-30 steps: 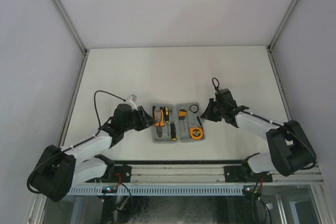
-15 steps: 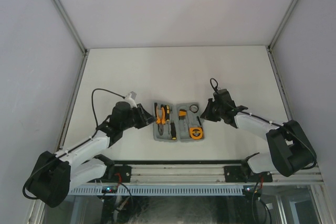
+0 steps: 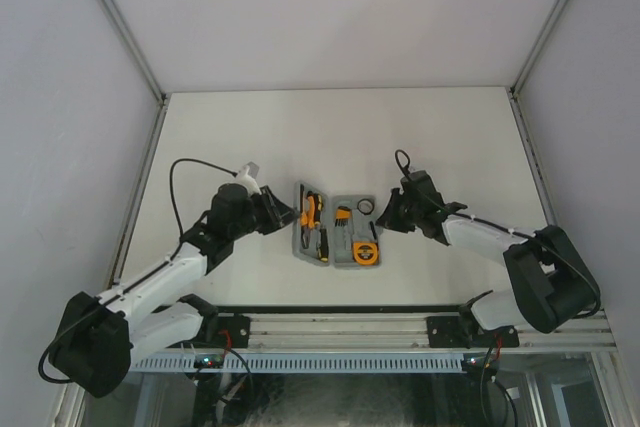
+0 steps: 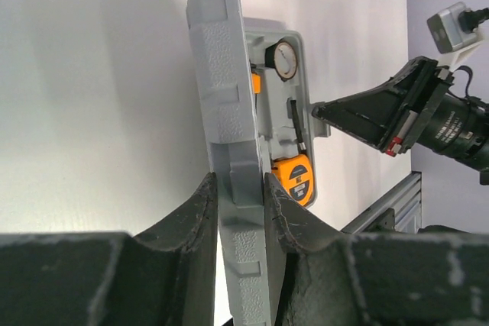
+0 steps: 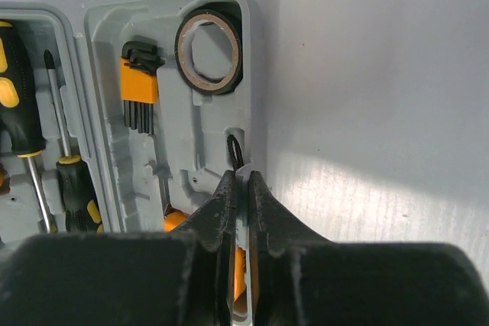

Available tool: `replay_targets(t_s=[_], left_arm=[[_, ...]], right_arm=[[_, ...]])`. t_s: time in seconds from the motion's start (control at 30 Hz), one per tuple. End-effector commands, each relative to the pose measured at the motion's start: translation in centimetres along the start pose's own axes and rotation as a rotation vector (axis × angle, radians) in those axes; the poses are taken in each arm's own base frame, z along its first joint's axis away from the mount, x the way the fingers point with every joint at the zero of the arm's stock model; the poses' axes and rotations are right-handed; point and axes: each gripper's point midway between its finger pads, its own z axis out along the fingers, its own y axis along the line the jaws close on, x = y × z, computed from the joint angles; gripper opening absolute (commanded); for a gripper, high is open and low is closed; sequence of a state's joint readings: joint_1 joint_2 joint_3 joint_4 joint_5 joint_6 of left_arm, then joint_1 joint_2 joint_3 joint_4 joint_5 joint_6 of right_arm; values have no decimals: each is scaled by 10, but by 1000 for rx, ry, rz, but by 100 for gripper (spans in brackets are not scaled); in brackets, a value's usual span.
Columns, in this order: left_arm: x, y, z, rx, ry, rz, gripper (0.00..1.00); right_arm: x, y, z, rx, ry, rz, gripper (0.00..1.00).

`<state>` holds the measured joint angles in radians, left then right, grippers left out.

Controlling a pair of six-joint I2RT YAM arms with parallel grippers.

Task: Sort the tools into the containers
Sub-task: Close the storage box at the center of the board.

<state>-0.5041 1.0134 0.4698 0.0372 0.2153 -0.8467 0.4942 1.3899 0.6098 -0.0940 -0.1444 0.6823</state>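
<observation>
Left claw (image 4: 241,188): clamped on the outer edge of the tool case (image 4: 220,89), at its left half.
Left half: a second ago it lay flat and open on the bench (image 3: 330,127). Now it has swung up on the hinge and stands steeply tilted towards the right half.
Pliers (image 3: 311,209) and screwdrivers (image 5: 19,120): carried in the raised half, seated in their moulds.
Right half: flat on the bench, holding the hex-key set (image 5: 139,85), a dark ring (image 5: 208,51) and the tape measure (image 4: 296,177).
Right claw (image 5: 243,185): pinched on the right rim, apparently steadying that half.
Meaning: every visible tool sits in a compartment, so sorting looks done. Closing the case seems to be the step in hand.
</observation>
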Motion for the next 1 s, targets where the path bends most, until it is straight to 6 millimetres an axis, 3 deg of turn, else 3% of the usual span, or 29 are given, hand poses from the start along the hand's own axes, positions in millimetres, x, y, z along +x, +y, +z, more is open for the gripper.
replay_targets(t_s=[0.0, 0.43, 0.97], left_arm=[[-10, -70, -15, 242, 20, 45, 28], [-16, -81, -20, 254, 15, 56, 29], [-15, -85, -9, 247, 43, 56, 29]], right_arm=[[19, 40, 4, -153, 91, 10, 0], [20, 47, 7, -173, 91, 26, 0], [17, 47, 6, -170, 79, 24, 0]])
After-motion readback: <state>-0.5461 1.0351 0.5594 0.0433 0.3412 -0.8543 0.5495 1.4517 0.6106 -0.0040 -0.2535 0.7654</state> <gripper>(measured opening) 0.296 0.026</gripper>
